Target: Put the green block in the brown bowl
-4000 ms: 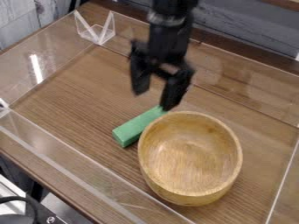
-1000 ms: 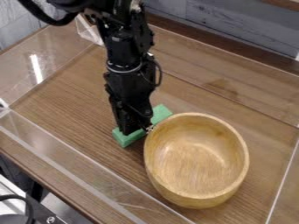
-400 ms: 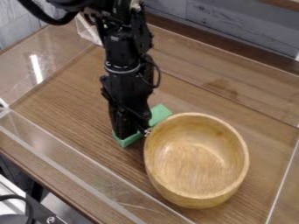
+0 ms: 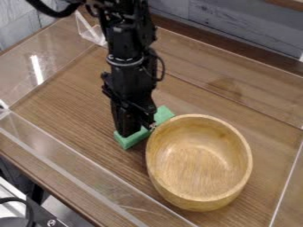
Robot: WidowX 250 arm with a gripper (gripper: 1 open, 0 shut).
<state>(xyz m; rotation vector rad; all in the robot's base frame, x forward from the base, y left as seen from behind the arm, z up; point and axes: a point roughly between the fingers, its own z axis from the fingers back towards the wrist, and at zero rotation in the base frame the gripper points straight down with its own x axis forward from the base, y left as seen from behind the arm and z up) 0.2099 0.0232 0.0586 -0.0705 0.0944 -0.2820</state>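
- A small flat elongated bright green block (image 4: 159, 116) lies slantwise on the brown wood-grain tabletop (image 4: 66, 97); its upper right end is just beside the left rim of the bowl, and whether the two touch cannot be told.
- The large round light-brown wooden bowl (image 4: 232, 135), thick-rimmed with visible grain, stands to the lower right of the block; its inside holds nothing, so the block is outside it.
- The black robot arm (image 4: 128, 53) comes down from the top edge with its black pincer (image 4: 134, 129) pointing straight down onto the middle of the block; green shows on either side of the dark fingers (image 4: 126, 122); the fingers are down at the block, but no grip on its sides can be seen; whether the block has left the wood cannot be told from this angle.
- A low clear plastic wall (image 4: 34, 66) borders the tabletop on the left and along the front.
- Four seconds ago the pincer hung in the air above the block's far end with its two fingers spread apart and the whole block in plain sight; it is now down at table level, over the block and covering its middle; against one second ago and the frame after it, arm, block and bowl sit almost exactly as they did.
- Count: one green block; one wooden bowl; one arm carrying one pincer.
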